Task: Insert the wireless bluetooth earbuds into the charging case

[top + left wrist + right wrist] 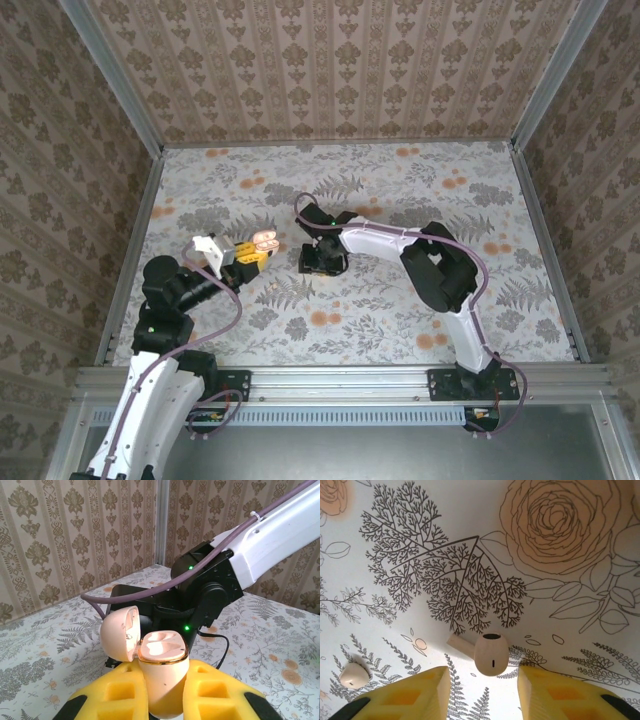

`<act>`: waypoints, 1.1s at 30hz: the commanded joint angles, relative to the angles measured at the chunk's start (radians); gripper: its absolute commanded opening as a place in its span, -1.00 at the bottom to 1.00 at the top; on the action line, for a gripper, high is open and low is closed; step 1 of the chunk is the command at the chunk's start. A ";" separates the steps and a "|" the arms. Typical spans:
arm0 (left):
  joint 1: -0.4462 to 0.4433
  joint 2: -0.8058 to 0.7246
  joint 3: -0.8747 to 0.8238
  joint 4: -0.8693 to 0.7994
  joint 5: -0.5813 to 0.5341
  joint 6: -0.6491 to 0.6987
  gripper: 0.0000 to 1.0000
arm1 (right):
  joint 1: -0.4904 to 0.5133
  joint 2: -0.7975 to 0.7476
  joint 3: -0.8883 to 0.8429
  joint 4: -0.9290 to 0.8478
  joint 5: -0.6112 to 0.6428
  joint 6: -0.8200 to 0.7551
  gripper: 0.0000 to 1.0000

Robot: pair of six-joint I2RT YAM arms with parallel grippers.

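Straddling beige plastic earbud [491,655] w/ spread rt pincer [482,680], stem lying along closing line; pinching open salmon-pink round charging case [162,672] in lt pincer [166,686].

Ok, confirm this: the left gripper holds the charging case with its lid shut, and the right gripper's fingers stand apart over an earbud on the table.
The lid is wrong: it is flipped open, not shut, as the left wrist view shows. The left gripper does hold the charging case, and the right gripper has its fingers apart over an earbud on the table.
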 commanded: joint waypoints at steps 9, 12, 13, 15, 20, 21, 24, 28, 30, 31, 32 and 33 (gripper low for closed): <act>0.015 -0.005 -0.011 0.007 0.007 0.030 -1.00 | -0.040 0.082 0.132 -0.175 0.124 -0.163 -0.31; 0.015 -0.005 -0.012 0.009 0.007 0.030 -1.00 | -0.055 0.065 0.126 -0.208 0.157 -0.190 -0.29; 0.017 -0.004 -0.013 0.010 0.007 0.028 -1.00 | -0.061 0.055 0.120 -0.218 0.172 -0.198 -0.29; 0.017 -0.004 -0.014 0.014 0.007 0.026 -1.00 | -0.073 0.033 0.110 -0.230 0.195 -0.211 -0.28; 0.017 -0.002 -0.016 0.025 0.005 0.020 -1.00 | -0.091 -0.023 0.086 -0.233 0.208 -0.218 -0.28; 0.017 0.000 -0.017 0.027 0.007 0.018 -1.00 | -0.090 -0.032 0.085 -0.230 0.201 -0.212 -0.28; 0.017 0.001 -0.018 0.036 0.006 0.013 -1.00 | -0.085 -0.061 0.062 -0.199 0.173 -0.188 -0.28; 0.017 0.001 -0.023 0.044 0.008 0.006 -1.00 | -0.073 -0.058 0.080 -0.175 0.174 -0.188 -0.29; 0.017 0.000 -0.022 0.043 0.010 0.004 -1.00 | -0.073 -0.033 0.117 -0.184 0.174 -0.192 -0.30; 0.017 0.000 -0.022 0.042 0.012 0.003 -1.00 | -0.073 -0.016 0.140 -0.192 0.175 -0.196 -0.33; 0.017 0.000 -0.020 0.041 0.013 0.002 -1.00 | -0.073 0.002 0.162 -0.197 0.173 -0.199 -0.37; 0.017 -0.002 -0.021 0.039 0.014 0.002 -1.00 | -0.073 0.018 0.183 -0.201 0.172 -0.202 -0.40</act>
